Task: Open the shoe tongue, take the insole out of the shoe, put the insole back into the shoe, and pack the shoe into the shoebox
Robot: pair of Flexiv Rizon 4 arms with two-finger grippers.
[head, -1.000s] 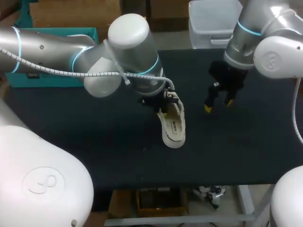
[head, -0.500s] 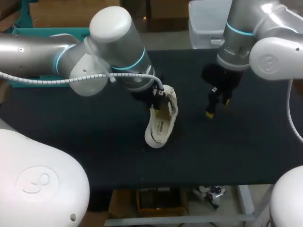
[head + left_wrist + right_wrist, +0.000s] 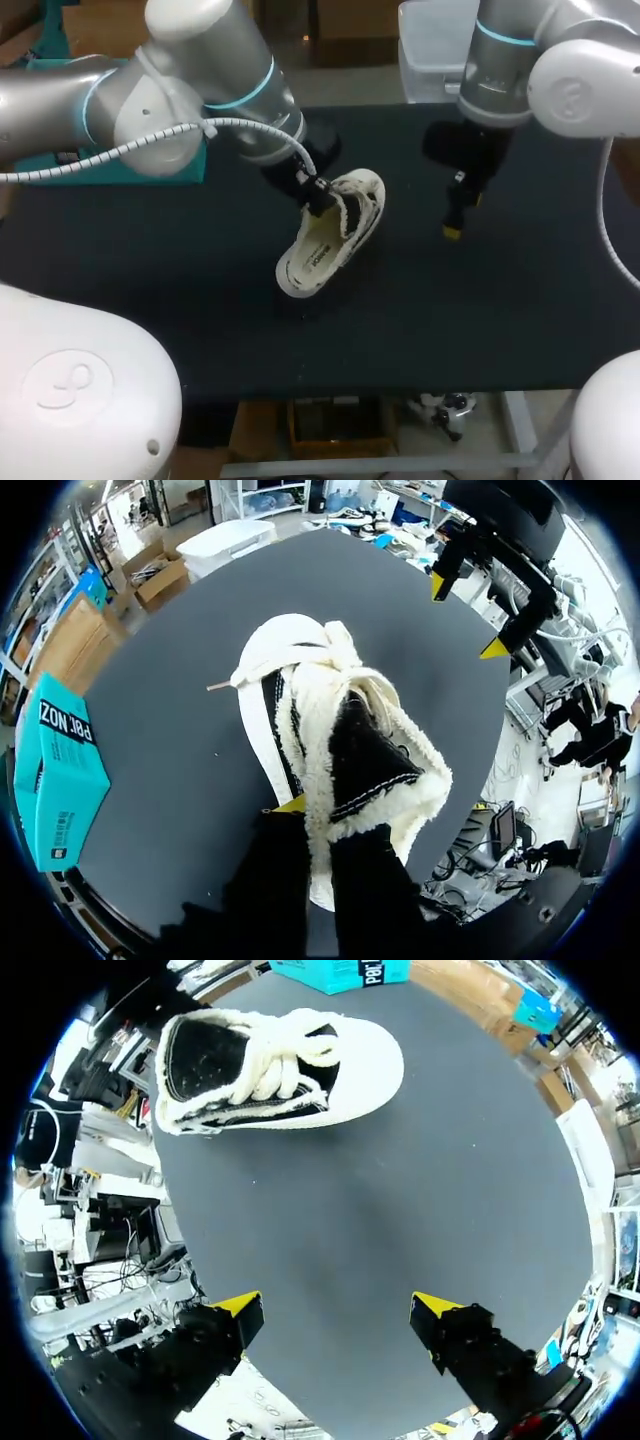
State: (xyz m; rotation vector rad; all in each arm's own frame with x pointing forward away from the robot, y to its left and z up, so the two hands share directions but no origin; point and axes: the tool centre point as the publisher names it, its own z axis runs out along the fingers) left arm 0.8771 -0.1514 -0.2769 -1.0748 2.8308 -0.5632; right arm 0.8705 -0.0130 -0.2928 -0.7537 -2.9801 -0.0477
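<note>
Head view: one shoe (image 3: 328,238) hangs tilted above mid-table (image 3: 500,330). The left gripper (image 3: 320,197) pinches its fleecy collar, and the right gripper (image 3: 458,215) hangs apart.
Left wrist: both fingers are clamped on that shoe.
Right wrist: two tips spread wide, with one shoe ahead and one teal box (image 3: 340,970) beyond.

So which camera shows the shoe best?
The right wrist view: the whole shoe shows side-on, with nothing covering it. The left wrist view shows it up close, but the left tool gripping it hides part. The head view shows it tilted, part of its side hidden by that tool.
</note>
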